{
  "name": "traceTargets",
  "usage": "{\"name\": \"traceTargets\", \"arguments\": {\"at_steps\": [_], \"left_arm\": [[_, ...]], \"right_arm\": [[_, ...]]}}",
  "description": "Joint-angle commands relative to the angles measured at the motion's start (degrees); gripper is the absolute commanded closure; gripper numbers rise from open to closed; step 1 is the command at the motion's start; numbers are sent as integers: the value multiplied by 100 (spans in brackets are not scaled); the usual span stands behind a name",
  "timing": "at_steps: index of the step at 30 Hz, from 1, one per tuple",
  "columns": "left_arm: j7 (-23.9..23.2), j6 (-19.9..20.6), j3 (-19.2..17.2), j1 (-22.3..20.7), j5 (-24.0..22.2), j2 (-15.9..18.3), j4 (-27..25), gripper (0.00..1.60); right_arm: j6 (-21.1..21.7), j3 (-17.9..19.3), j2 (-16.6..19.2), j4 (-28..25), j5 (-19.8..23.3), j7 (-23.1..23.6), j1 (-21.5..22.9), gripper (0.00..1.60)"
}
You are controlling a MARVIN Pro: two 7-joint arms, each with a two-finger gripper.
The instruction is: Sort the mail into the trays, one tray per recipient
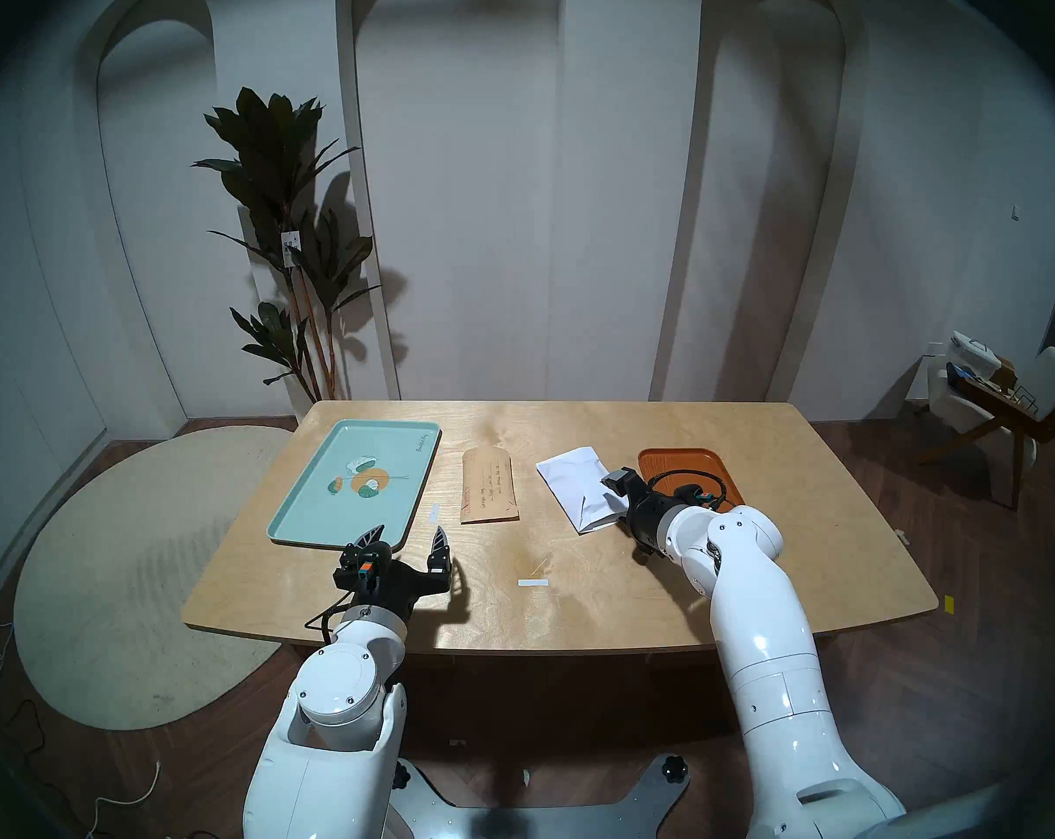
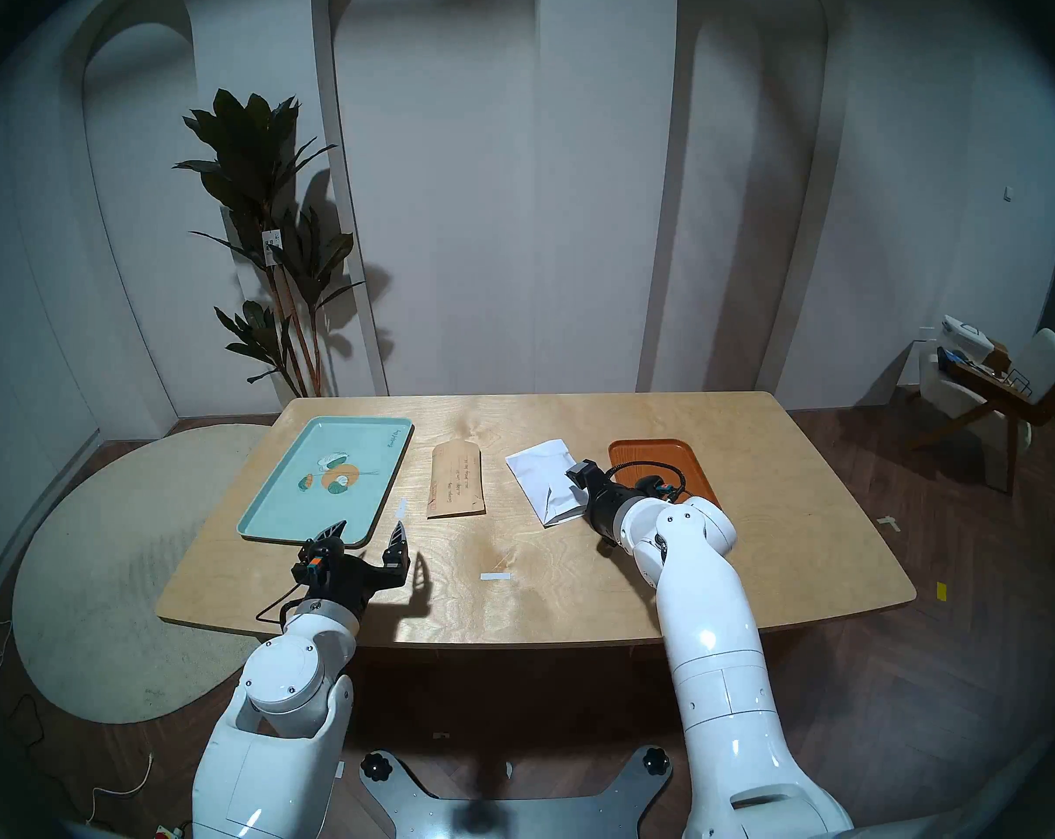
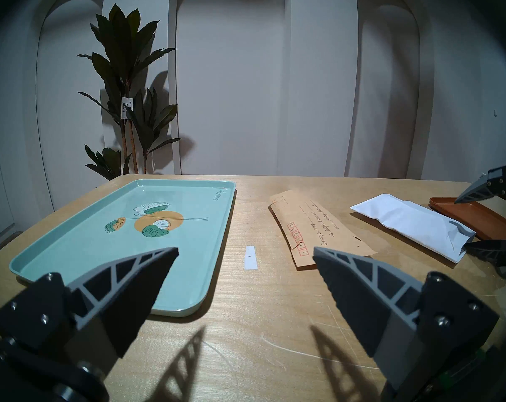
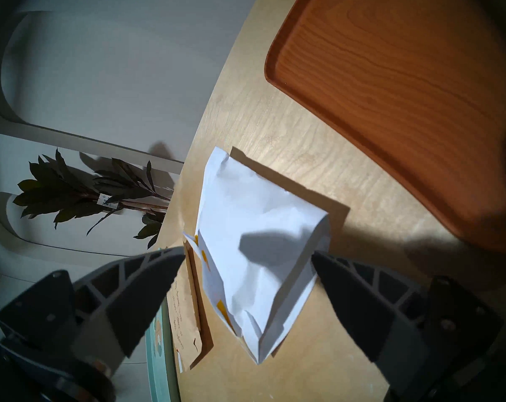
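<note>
Bench (image 1: 573, 608): pale wood, rounded corners, grain and faint scratches showing, lit from above with hard shadows.

Teal tray (image 1: 307, 505): toward the left edge, running from near the far edge to past mid-depth; leaf-and-orange-circle print; nothing in it.

Brown envelope (image 1: 489, 485): flat at mid-bench, just right of the teal tray, handwriting and red boxes facing up.

White envelope (image 1: 573, 480): creased, lying right of the brown one and apart from it, beside the wood tray's left rim, not in it.

Wood tray (image 1: 682, 459): orange-brown, toward the right, partly hidden by the right arm; the visible part holds nothing.

Tape strips: one (image 1: 434, 512) between teal tray and brown envelope, one (image 1: 533, 582) nearer the front edge.

Left tool (image 1: 408, 539): spread wide, holding nothing, above the front-left area by the teal tray's near corner.

Right tool (image 4: 248, 255): fingers spread to either side of the white envelope's near end, not clamped on it.

Room: white walls with arched panels, tall plant (image 1: 283, 226) behind the far-left corner, pale rug (image 1: 119, 577) on dark wood floor at left, chair (image 1: 997, 408) at far right.
</note>
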Motion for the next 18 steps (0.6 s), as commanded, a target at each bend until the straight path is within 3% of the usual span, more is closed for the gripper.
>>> {"name": "traceTargets", "arguments": {"at_steps": [1,8,12,18], "left_arm": [[4,-22,-4,-35,-1,-3,-135,0],[3,-26,-4,-38,-1,-2,-128,0],[2,-29,-3,-46,-1,-2,-112,0],[1,-29,-2,-57,-1,-1,-85,0]], "right_arm": [[-25,-54,1,76,-38,65,266,160],[9,-149,9,-71,-118,14,367,160],[-57,-185,-2,-104,-177,22,750,160],[-227,-73,166,-646,-284,160,1028,160]]}}
